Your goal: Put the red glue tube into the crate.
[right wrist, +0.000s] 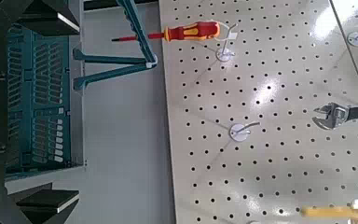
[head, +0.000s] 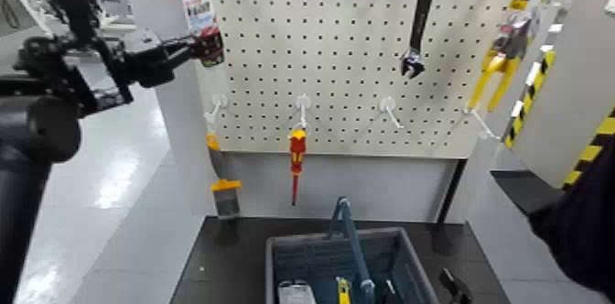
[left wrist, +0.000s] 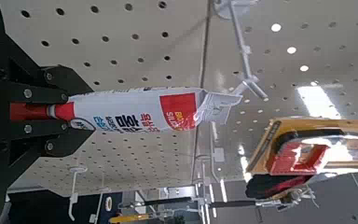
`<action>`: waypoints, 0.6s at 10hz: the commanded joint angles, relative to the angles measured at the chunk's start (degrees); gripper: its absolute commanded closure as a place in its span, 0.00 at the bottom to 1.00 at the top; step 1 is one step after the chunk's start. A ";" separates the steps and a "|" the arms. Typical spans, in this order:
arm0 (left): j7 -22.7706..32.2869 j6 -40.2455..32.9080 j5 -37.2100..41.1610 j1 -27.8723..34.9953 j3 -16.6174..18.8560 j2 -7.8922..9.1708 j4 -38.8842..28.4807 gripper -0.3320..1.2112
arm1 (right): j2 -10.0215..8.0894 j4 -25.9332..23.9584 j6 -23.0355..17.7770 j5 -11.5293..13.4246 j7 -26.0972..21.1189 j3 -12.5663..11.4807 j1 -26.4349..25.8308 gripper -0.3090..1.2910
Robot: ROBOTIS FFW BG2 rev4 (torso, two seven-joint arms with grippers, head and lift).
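Observation:
The red glue tube (head: 196, 5) is held in my left gripper in front of the top left corner of the white pegboard, white with a red label. In the left wrist view the red glue tube (left wrist: 140, 112) lies between my left fingers (left wrist: 48, 91), its flat end by a peg hook. My left gripper (head: 208, 48) is shut on the tube's cap end. The crate (head: 275, 257), dark grey with a blue-grey bar handle (head: 348, 230), stands on the black table below the board. My right gripper (right wrist: 51, 107) hangs open over the crate (right wrist: 37, 131).
On the pegboard hang a red-and-yellow screwdriver (head: 297, 157), a black wrench (head: 419, 28) and yellow pliers (head: 499, 65). A yellow-handled tool (head: 225, 194) hangs at the board's lower left. Small items lie in the crate. A yellow-and-black striped post (head: 586, 157) stands at the right.

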 commanded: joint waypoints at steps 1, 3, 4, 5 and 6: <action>1.09 4.69 2.40 1.28 0.93 -0.32 -10.13 0.98 | 0.26 -0.09 0.26 0.00 -0.19 -0.09 0.09 0.24; 3.11 7.77 5.21 1.81 -0.74 -0.40 -15.49 0.98 | 0.26 -0.18 0.43 0.09 -0.37 -0.09 0.09 0.24; 3.73 9.09 6.27 1.90 -1.97 -0.84 -16.81 0.98 | 0.18 -0.35 0.87 0.18 -0.45 -0.09 0.09 0.24; 4.17 10.14 7.59 2.16 -3.72 -1.46 -16.90 0.98 | 0.18 -0.35 0.87 0.18 -0.54 0.09 0.09 0.24; 5.57 10.40 10.22 2.43 -6.36 -1.72 -16.72 0.98 | 0.26 -0.35 0.87 0.18 -0.63 0.18 0.01 0.24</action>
